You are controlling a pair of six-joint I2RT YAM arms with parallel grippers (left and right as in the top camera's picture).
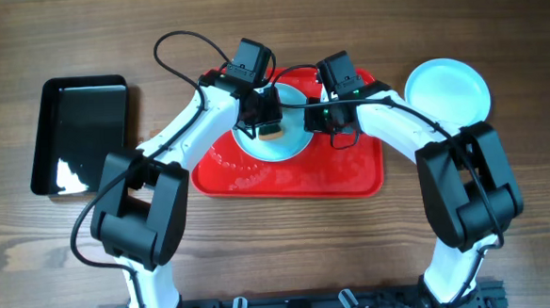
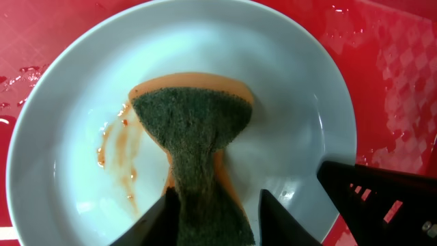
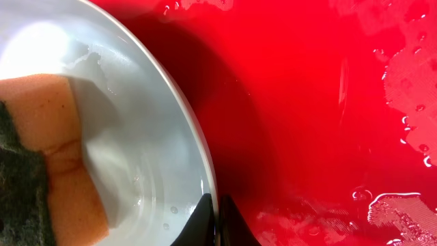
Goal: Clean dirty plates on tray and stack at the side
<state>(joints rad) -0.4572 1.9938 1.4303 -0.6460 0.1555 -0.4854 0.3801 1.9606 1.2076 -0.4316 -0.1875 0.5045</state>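
A pale plate (image 1: 293, 142) lies on the red tray (image 1: 295, 176), with brown-orange smears (image 2: 113, 154) left of its centre. An orange sponge (image 2: 194, 130) with a green scouring face rests on the plate (image 2: 287, 82). My left gripper (image 2: 217, 198) straddles the sponge's near end with its jaws parted; the left finger touches the sponge and a gap shows at the right finger. In the overhead view the left gripper (image 1: 269, 126) hangs over the plate's middle. My right gripper (image 3: 217, 201) is shut on the plate's right rim (image 3: 198, 157), at the tray's (image 3: 328, 102) wet floor.
Another pale plate (image 1: 446, 88) sits on the wooden table right of the tray. A black glossy tray (image 1: 80, 131) lies at the far left. Water droplets (image 3: 410, 89) spot the red tray. Both arms cross over the tray from the near edge.
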